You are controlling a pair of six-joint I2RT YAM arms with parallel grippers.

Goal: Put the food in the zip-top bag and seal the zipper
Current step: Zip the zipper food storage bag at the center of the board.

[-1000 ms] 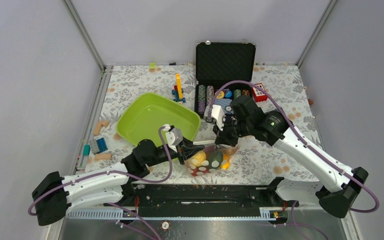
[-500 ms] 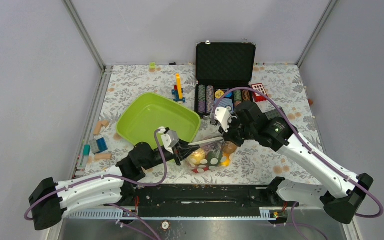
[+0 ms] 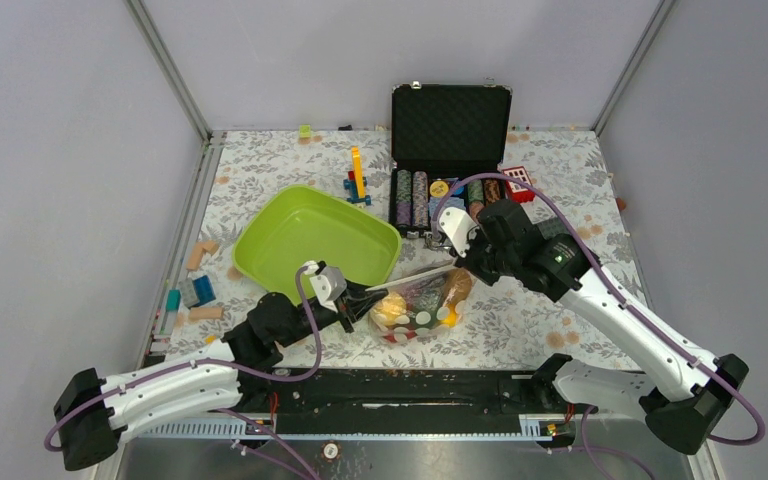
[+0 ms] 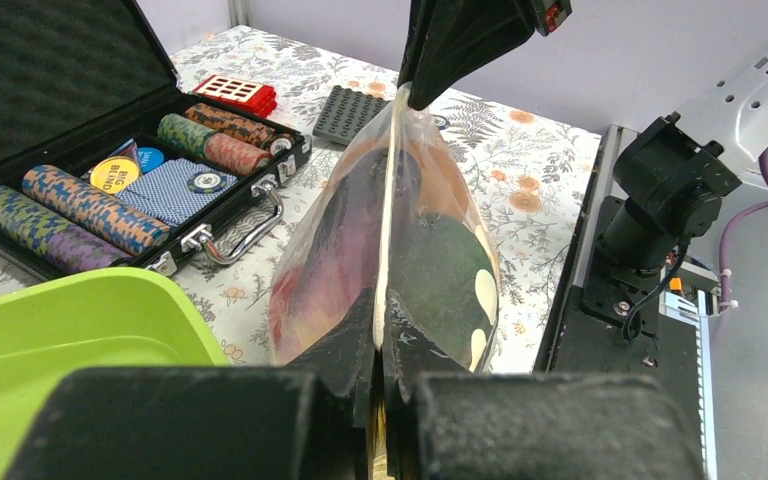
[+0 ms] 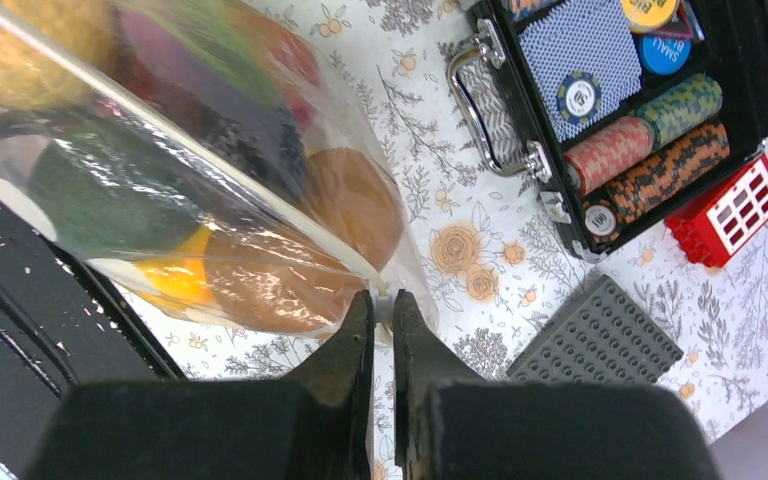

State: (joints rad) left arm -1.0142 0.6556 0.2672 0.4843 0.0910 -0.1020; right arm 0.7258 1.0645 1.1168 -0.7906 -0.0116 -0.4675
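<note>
Zip-top bag (image 3: 422, 298): top edge pulled taut between both grippers, at the table's (image 3: 560, 180) near edge, beside lime-green tray (image 3: 290, 250).
Food (image 3: 396, 312): inside bag; yellow, green, orange, red pieces.
Left gripper (image 4: 380, 372): pinching one end of top edge.
Right gripper (image 5: 384, 300): pinching the other end.
Poker chip case (image 3: 450, 120): open, behind.

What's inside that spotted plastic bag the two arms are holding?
The zip-top bag holds toy food: a yellow piece, an orange piece, a dark green piece and a purple piece. They overlap, so anything smaller underneath is hidden.
</note>
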